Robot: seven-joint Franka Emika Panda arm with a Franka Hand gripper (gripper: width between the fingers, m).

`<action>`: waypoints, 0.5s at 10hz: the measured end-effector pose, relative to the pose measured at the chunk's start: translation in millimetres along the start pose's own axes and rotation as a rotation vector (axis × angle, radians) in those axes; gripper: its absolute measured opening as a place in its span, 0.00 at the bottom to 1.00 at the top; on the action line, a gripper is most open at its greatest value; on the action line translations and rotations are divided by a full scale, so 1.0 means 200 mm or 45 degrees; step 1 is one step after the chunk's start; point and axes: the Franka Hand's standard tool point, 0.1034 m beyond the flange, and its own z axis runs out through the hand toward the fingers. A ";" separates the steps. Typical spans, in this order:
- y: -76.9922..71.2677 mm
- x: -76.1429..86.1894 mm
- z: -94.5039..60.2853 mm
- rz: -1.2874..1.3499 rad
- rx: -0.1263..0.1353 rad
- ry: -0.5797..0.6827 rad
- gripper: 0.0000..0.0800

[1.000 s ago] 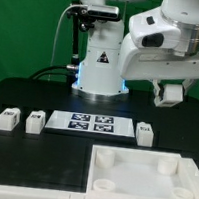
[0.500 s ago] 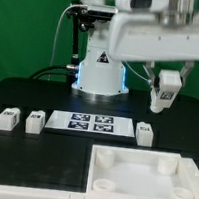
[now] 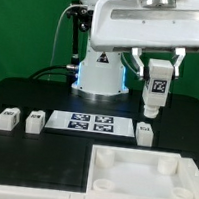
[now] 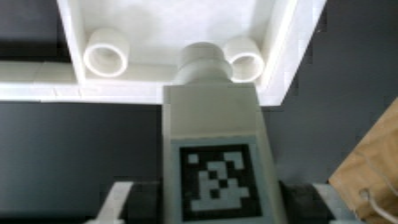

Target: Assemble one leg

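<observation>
- Nearest me, at about five o'clock in the exterior view, lies the square white top; round sockets sit at its corners.
- Behind it, a row runs across the dark table: two loose legs toward nine o'clock; the marker board in the middle; a third loose leg just beside the board at its three o'clock.
- Above that one, around two o'clock, the gripper hangs in the air, closed onto the leg — upright, tag facing me, clear of the table; the wrist view has its fingers on either flank, with the round end aimed at the top.
- The leg looks light, stiff and smooth — likely to twist; I'd hold the flat sides and leave the round end free.
- Farthest, at twelve o'clock, stands the arm's base.
</observation>
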 end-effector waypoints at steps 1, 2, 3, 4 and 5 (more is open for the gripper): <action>0.00 0.00 0.00 0.000 0.002 -0.006 0.37; 0.00 0.00 0.00 0.000 0.003 -0.007 0.37; -0.01 0.01 0.05 -0.002 0.009 -0.008 0.37; -0.01 0.11 0.11 -0.001 0.023 -0.001 0.37; -0.04 0.19 0.17 0.005 0.040 0.022 0.37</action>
